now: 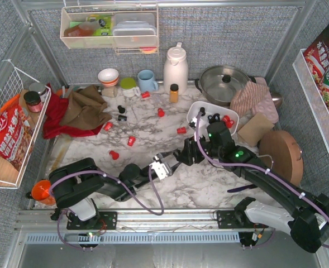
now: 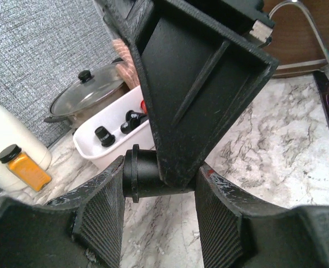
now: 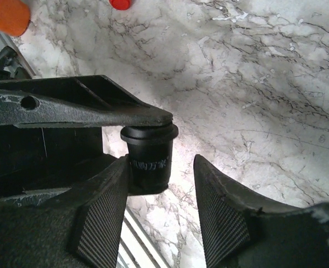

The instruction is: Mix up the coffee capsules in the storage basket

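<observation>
The left claw (image 2: pixel 158 184) and the right claw (image 3: pixel 161 167) are meeting just below the middle of the overhead frame, above the marble counter (image 1: pixel 195 181). A black capsule (image 3: pixel 148 159) is sitting between them.

In the left wrist view this capsule is lying sideways. Its rim is pressing on the pad at the left of the frame, and its other end is hiding behind a finger of the right claw. So the left claw is looking clenched on the black capsule from end to end, though the second contact is not showing.

In the right wrist view one finger of the left claw is lying across the rim of the capsule. The capsule is touching only the pad at the left of the frame, and a clear gap is separating it from the other pad. So the right claw is standing released.

The basket (image 1: pixel 204 109) is standing right of centre in the overhead frame, just above the right arm. It is holding a few dark capsules (image 2: pixel 103 135) and some red ones (image 1: pixel 227 119).

More are lying outside it. The loose red capsules (image 1: pixel 131 140) are spreading over the left and middle of the counter, and two loose black ones (image 1: pixel 122 118) are lying near a brown cloth (image 1: pixel 86 109). An amber bottle (image 1: pixel 174 92) is standing up and to the left of the basket, beside a white jug (image 1: pixel 175 67).
</observation>
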Robot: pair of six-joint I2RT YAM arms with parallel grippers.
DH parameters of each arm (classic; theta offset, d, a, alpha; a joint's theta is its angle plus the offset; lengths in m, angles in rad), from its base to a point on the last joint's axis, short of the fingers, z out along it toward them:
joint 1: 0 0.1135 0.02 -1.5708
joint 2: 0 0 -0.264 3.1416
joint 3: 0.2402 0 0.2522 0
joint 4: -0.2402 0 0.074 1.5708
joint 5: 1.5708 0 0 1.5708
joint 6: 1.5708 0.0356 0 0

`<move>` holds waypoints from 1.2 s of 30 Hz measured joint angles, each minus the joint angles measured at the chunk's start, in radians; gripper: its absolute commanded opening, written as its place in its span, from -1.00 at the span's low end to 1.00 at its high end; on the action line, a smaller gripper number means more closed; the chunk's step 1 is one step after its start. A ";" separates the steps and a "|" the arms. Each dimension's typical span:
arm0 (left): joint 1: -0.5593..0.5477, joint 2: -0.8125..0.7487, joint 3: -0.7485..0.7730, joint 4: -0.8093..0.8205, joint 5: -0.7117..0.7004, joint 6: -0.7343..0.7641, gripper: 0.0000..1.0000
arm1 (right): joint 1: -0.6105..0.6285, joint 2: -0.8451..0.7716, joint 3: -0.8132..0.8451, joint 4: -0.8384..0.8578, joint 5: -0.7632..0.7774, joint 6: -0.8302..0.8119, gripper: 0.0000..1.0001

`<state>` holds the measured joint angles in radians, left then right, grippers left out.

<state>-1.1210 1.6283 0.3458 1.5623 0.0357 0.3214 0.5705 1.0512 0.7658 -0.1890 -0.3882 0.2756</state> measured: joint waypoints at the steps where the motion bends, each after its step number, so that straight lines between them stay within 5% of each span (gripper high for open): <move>1: -0.003 0.000 0.002 0.002 0.002 0.000 -0.27 | 0.005 -0.002 0.000 0.002 0.000 0.003 0.02; 7: -0.015 0.000 0.003 0.013 0.008 0.000 -0.25 | 0.028 0.004 0.000 0.018 0.010 0.023 -0.19; 13: -0.023 -0.001 0.003 0.011 -0.050 -0.009 0.41 | 0.039 0.013 -0.001 0.031 0.019 0.034 -0.78; 14: -0.024 -0.003 0.003 0.011 -0.075 -0.014 0.55 | 0.040 0.013 -0.001 0.030 0.034 0.044 -0.86; 15: -0.024 -0.006 0.002 0.011 -0.103 -0.021 0.90 | 0.040 0.013 -0.001 0.033 0.048 0.051 -0.93; 16: -0.023 -0.010 -0.001 0.011 -0.127 -0.029 0.97 | 0.039 0.015 0.000 0.036 0.056 0.052 -1.00; 23: -0.022 -0.028 -0.031 0.020 -0.244 -0.095 0.98 | 0.021 0.084 0.026 0.029 0.239 0.070 -1.00; 32: -0.022 -0.064 -0.031 -0.052 -0.518 -0.301 0.99 | -0.163 0.262 0.125 0.084 0.653 0.035 -1.00; 36: -0.015 -0.117 0.107 -0.313 -0.625 -0.407 0.99 | -0.276 0.383 0.197 0.112 0.716 0.037 -0.57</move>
<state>-1.1362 1.5108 0.4530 1.2495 -0.5896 -0.0856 0.2947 1.4345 0.9627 -0.0769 0.3283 0.3122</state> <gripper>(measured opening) 0.994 0.333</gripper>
